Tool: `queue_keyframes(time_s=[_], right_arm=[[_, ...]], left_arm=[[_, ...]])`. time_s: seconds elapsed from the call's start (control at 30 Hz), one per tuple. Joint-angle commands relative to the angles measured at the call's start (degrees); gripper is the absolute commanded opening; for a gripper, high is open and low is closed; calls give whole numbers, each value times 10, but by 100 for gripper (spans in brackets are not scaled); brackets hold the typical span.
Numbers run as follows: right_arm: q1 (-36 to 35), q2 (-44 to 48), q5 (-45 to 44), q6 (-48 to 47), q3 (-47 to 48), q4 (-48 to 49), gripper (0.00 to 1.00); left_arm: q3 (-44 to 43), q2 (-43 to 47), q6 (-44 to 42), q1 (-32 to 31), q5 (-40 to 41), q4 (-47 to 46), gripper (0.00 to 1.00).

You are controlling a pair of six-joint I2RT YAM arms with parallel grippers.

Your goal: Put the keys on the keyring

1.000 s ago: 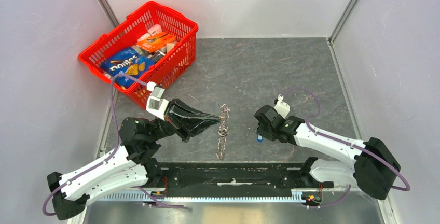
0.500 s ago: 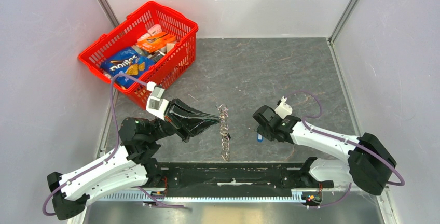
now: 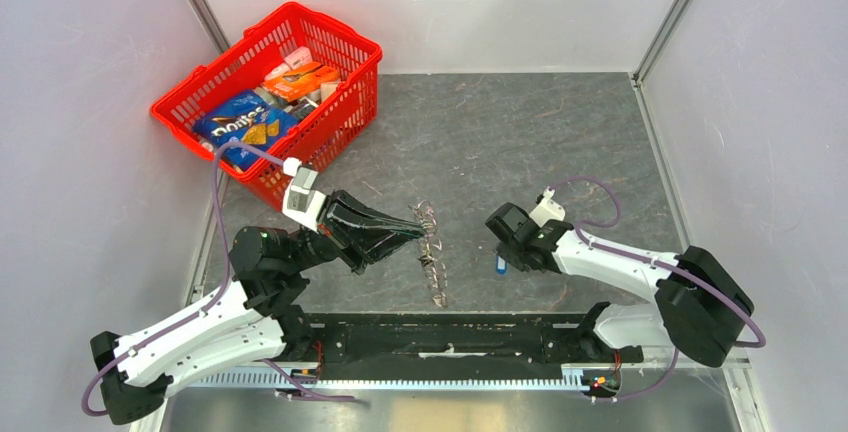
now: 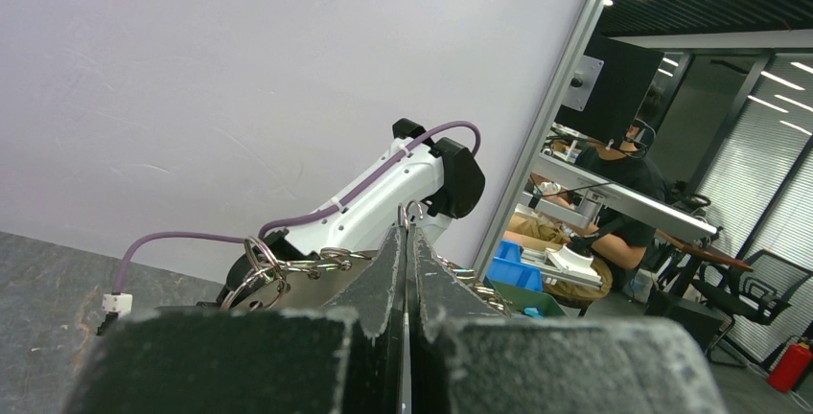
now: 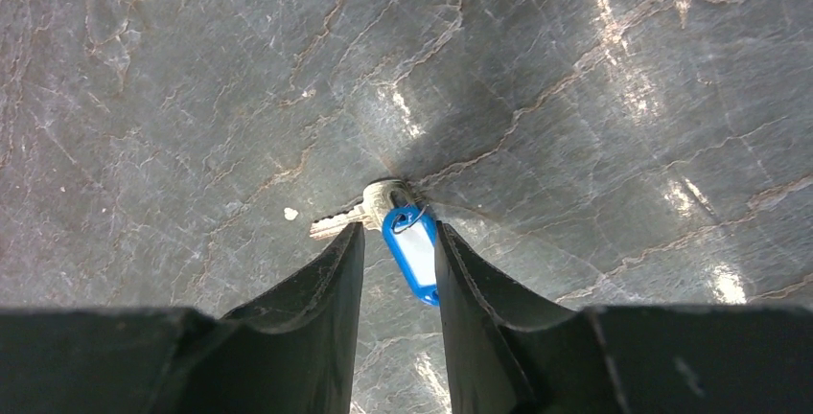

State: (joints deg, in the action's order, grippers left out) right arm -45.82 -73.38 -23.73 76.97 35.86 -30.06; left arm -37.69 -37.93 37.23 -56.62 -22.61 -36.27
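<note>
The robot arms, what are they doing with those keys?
The left hand is pinched shut on a chain of silvery rings, which hangs from its tips. The right hand is down by the grey table, open, with its fingers on either side of a small key with a blue tag. It has not grabbed it yet.

From above, you see the rings (image 3: 432,252) only as a thin blurred string, too small to count. In its wrist view the left gripper (image 4: 405,237) hides most of them. The right gripper (image 5: 398,237) leaves the near end of the blue tag (image 5: 414,256) in view.
</note>
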Motion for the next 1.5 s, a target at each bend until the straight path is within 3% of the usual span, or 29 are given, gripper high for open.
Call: queue_keyframes(time_s=[0.0, 0.2, 0.43, 0.57, 0.83, 1.0, 1.17, 1.47], right_arm=[[5, -13, -30, 16, 18, -3, 39], [9, -23, -25, 13, 15, 14, 34], [10, -30, -19, 7, 13, 26, 16], [10, -25, -20, -6, 9, 36, 0], [10, 104, -40, -99, 3, 43, 0], [10, 186, -32, -226, 59, 7, 0], [10, 238, 52, -358, 122, 7, 0], [10, 231, 244, -540, 284, -60, 0]], left_arm=[[-10, 5, -21, 0, 6, -28, 2], [-10, 6, -21, 0, 6, -27, 2], [-8, 8, -22, 1, 6, -25, 2], [-8, 10, -23, 1, 6, -25, 2], [-8, 13, -23, 1, 5, -23, 2], [-5, 14, -22, 0, 6, -24, 2], [-6, 15, -21, 0, 8, -21, 2], [-10, 19, -30, 0, 22, 3, 2]])
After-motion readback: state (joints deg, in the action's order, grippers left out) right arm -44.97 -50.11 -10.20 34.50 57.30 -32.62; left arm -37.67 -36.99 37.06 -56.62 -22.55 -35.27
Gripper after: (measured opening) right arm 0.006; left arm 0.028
